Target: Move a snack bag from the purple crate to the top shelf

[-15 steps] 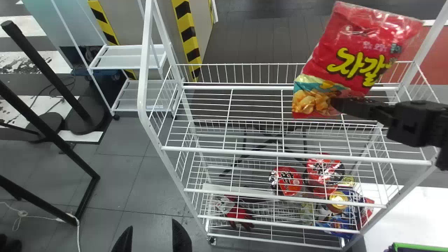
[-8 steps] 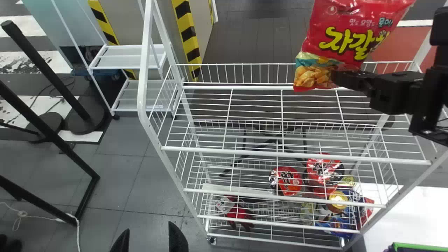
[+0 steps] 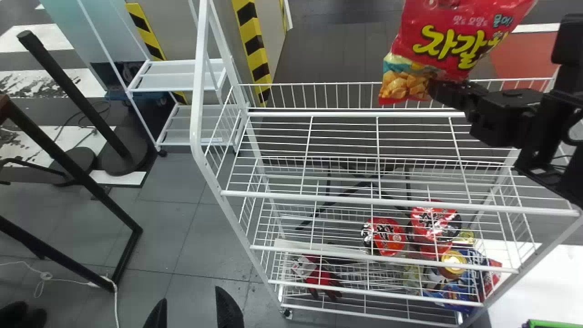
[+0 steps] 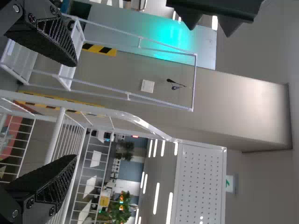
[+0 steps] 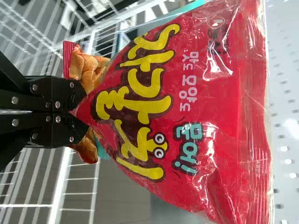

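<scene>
"What has the right gripper (image 5: 83, 111) got?"

"It's pinched shut on a shiny red plastic snack bag (image 3: 448, 43) with yellow lettering, near the bag's lower end. In the head view it's up by the far edge of the white wire top shelf (image 3: 387, 200). Nothing's set down yet."

"What worries you?"

"The grip is low and small, so the wide upper part could flop over or twist out if the arm turns quickly. And the bottom of the bag overlaps the white wire back guard (image 3: 319, 95) in view. I can't tell the depth — but come down too far back and it may catch there, or tip over behind. Squeeze harder and the film may crumple."

"Anything else in the way?"

"The black right arm (image 3: 537, 114) crosses the rack's right end, so a low approach might knock the frame. The white tubular left post (image 3: 199, 91) is well clear of the bag. Below are red round-topped tubs (image 3: 385, 237) and blue packets (image 3: 455, 291) — not obstacles up here."

"And the left gripper (image 4: 72, 111)?"

"Spread wide, holding nothing, low in the head view. I'd centre the bag over the shelf before lowering it."
</scene>
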